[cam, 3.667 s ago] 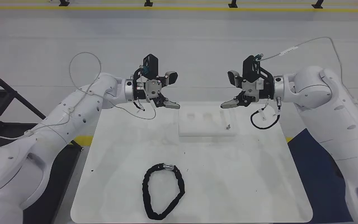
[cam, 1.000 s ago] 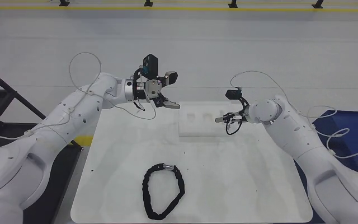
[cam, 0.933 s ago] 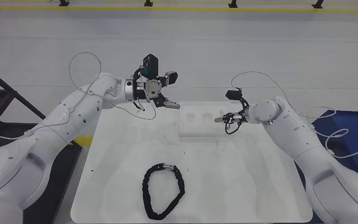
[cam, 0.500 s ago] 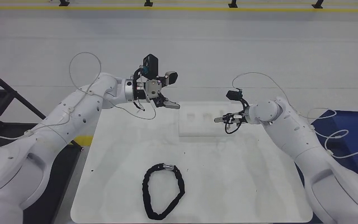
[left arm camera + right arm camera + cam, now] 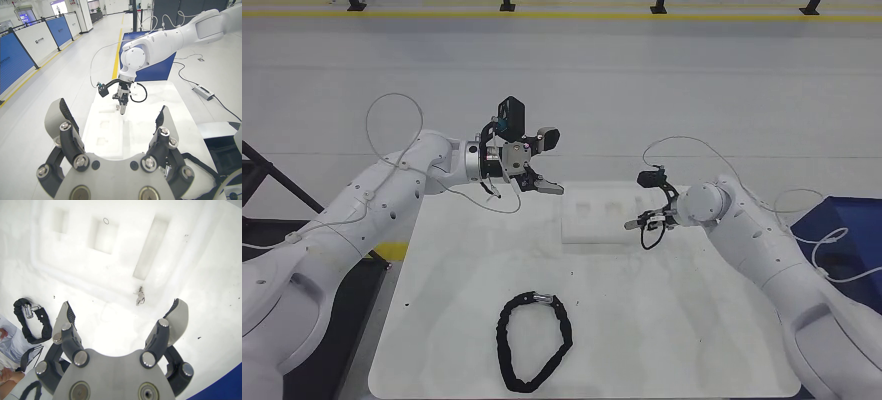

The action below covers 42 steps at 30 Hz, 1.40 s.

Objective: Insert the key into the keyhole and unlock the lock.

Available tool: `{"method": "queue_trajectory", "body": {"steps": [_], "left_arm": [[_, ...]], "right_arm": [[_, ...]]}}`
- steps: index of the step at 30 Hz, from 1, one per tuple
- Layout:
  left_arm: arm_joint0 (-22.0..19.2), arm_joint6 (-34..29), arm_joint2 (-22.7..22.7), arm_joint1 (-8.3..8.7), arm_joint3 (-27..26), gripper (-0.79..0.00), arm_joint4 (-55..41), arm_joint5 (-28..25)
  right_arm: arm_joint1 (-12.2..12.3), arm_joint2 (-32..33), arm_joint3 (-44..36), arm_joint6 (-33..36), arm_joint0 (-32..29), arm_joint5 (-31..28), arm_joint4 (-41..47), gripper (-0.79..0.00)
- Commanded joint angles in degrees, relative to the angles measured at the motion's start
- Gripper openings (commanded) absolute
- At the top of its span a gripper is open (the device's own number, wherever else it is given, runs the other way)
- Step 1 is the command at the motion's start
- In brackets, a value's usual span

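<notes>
Left: left gripper point(image 5: 550, 160), fingers apart, above the white bench's point(image 5: 692, 330) far edge. Near edge: black fabric-sleeved chain lock with silver padlock point(image 5: 532, 340), closed, well apart from the key. Centre: white foam block point(image 5: 592, 225). Right: small silver key point(image 5: 140, 298) standing in the foam; right gripper point(image 5: 122, 306) near it, fingers apart. Step in hand: picking up the key. Next: straddling its head, closing squarely.

Setting: large indoor hall, of the robot test bay or industrial lab type. Evidence:
- Wide, pale, glossy floor point(image 5: 75, 75) with a yellow line point(image 5: 116, 56) painted along it.
- A row of blue-panelled barriers point(image 5: 15, 56) on black posts fences off the bay.
- A white table point(image 5: 692, 330) stands alone on the open floor.
- A blue cabinet point(image 5: 157, 70) sits just off the table's right edge.
- A power brick point(image 5: 203, 90) lies loose on the floor.
</notes>
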Motion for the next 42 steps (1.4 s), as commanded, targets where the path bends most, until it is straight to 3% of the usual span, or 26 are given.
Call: {"method": "queue_trajectory", "body": {"steps": [1, 6, 18, 27, 35, 37, 42], "left_arm": [[0.0, 0.0, 0.0, 0.00, 0.0, 0.000, 0.0, 0.0], [0.0, 0.0, 0.0, 0.00, 0.0, 0.000, 0.0, 0.0], [0.0, 0.0, 0.0, 0.00, 0.0, 0.000, 0.0, 0.0], [0.0, 0.0, 0.0, 0.00, 0.0, 0.000, 0.0, 0.0], [0.0, 0.0, 0.0, 0.00, 0.0, 0.000, 0.0, 0.0], [0.0, 0.0, 0.0, 0.00, 0.0, 0.000, 0.0, 0.0], [0.0, 0.0, 0.0, 0.00, 0.0, 0.000, 0.0, 0.0]], "right_arm": [[-0.3, 0.1, 0.8, 0.3, 0.1, -0.8, -0.2, 0.000], [-1.0, 0.2, 2.7, -0.4, 0.2, -2.3, -0.5, 0.000], [-4.1, -1.3, 6.1, -0.5, 0.4, -0.6, -2.5, -0.406], [-6.2, -1.3, 10.7, -0.7, 1.2, 2.3, -3.0, -0.489], [-8.0, -1.6, 14.0, -1.6, 1.9, 5.0, -4.5, -0.699], [-8.4, -1.6, 14.6, -1.7, 2.0, 5.5, -4.9, -0.785], [-9.2, -1.6, 16.0, -1.6, 2.6, 5.9, -5.6, -0.785]]}}
